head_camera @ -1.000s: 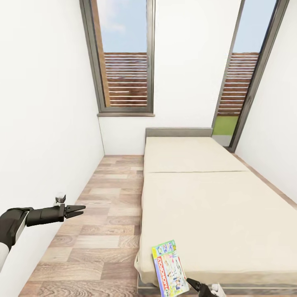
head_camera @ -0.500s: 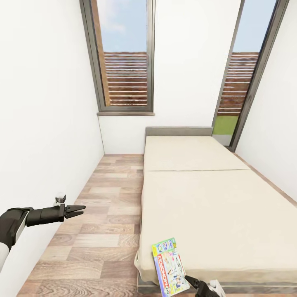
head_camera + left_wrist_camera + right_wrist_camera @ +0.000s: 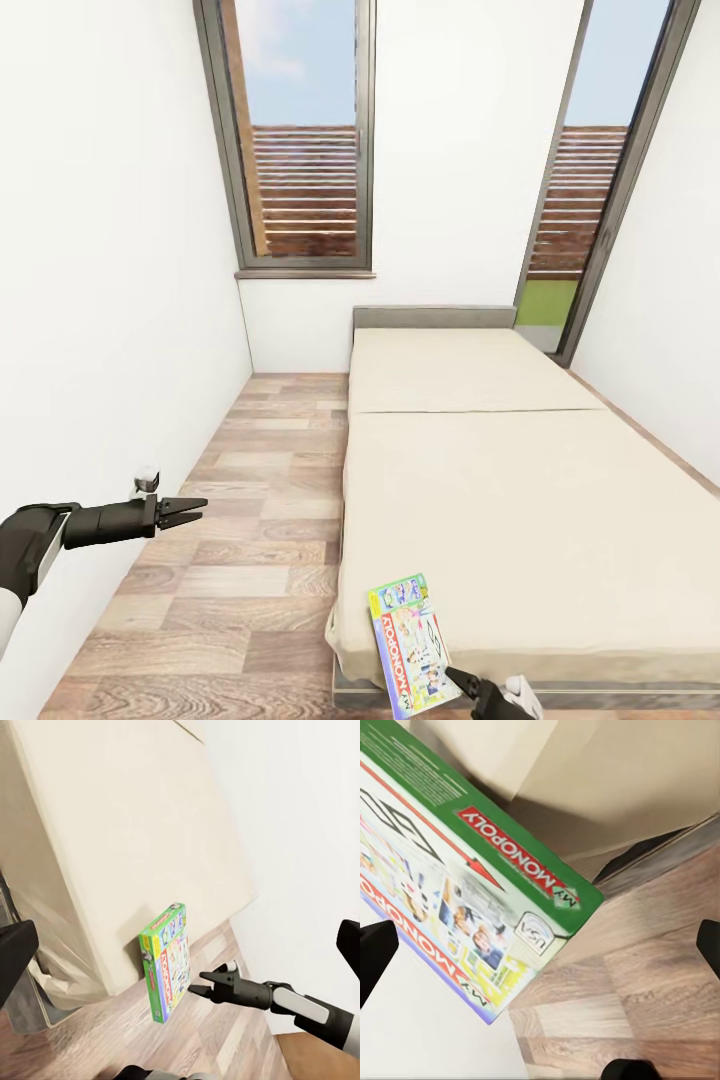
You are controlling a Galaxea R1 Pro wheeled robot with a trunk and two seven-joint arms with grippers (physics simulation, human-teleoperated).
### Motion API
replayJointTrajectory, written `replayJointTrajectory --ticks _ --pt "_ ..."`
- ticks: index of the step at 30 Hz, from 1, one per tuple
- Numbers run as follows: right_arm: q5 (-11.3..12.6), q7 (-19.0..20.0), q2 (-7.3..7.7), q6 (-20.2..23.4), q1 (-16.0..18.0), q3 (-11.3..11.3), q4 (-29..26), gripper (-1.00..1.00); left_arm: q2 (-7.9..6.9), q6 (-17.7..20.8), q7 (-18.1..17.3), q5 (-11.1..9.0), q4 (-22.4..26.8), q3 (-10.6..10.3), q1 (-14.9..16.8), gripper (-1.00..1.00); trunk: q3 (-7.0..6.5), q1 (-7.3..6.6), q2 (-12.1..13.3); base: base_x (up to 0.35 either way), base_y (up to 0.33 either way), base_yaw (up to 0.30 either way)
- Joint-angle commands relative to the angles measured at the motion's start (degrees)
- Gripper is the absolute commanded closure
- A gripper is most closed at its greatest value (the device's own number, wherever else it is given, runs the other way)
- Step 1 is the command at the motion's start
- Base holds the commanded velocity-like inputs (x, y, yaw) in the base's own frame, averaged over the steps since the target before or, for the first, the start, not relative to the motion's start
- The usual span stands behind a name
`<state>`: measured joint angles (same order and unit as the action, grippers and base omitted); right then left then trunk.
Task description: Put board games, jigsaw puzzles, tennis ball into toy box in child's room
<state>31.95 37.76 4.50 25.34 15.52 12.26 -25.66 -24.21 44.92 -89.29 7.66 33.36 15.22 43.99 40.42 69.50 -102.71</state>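
The Monopoly board game [image 3: 410,645], with its green edge, lies on the near left corner of the cream bed [image 3: 520,500] and hangs over the mattress edge above the wood floor. In the left wrist view this board game [image 3: 166,960] tilts off the corner, and my right gripper [image 3: 201,984] points at its lower edge, close to touching. The right gripper [image 3: 462,685] is open, its dark fingers [image 3: 375,952] spread on either side of the box corner [image 3: 510,892]. My left gripper [image 3: 190,512] hangs open over the floor, well left of the bed.
A white wall runs along the left. A strip of wood-plank floor [image 3: 260,500] lies between that wall and the bed. A window [image 3: 300,140] and a tall glass door [image 3: 590,180] close the far end.
My right gripper has crept a little toward the Monopoly box, which has turned slightly on the bed corner. The left arm has not moved.
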Motion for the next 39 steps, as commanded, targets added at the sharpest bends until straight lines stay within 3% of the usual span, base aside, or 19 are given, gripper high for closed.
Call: replayJointTrajectory --ticks 1,5,12,20,27,39 --pt "0.31 0.1 -0.01 0.48 0.03 -0.44 0.0 -1.0 0.04 0.6 -0.45 0.6 0.04 0.25 0.04 -1.0 0.05 -0.01 -0.03 0.0 0.0 0.0" --pt "0.3 0.12 -0.01 0.48 0.06 -1.85 -0.06 -1.0 0.04 0.6 -0.45 0.6 0.04 0.25 0.04 -1.0 0.05 -0.01 -0.03 0.0 0.0 0.0" --pt "0.3 0.12 -0.01 0.44 0.07 -2.42 -0.09 -1.0 0.04 0.6 -0.45 0.6 0.04 0.25 0.04 -1.0 0.05 -0.01 -0.03 0.0 0.0 0.0" --pt "0.3 0.12 -0.05 0.41 0.06 -2.9 -0.42 -1.0 0.04 0.6 -0.45 0.6 0.04 0.25 0.04 -1.0 1.49 1.75 -3.23 0.0 0.0 0.0" --pt "0.32 0.12 -0.06 0.41 0.1 -5.46 -1.97 -1.0 0.04 0.6 -0.45 0.6 0.04 0.25 0.04 -1.0 1.49 1.75 -3.23 0.0 0.0 0.0" --pt "0.32 0.49 -0.2 0.42 0.08 -6.39 -3.36 -1.0 0.05 0.6 -0.45 0.6 0.04 0.25 0.04 -1.0 1.49 1.75 -3.23 0.0 0.0 0.0"
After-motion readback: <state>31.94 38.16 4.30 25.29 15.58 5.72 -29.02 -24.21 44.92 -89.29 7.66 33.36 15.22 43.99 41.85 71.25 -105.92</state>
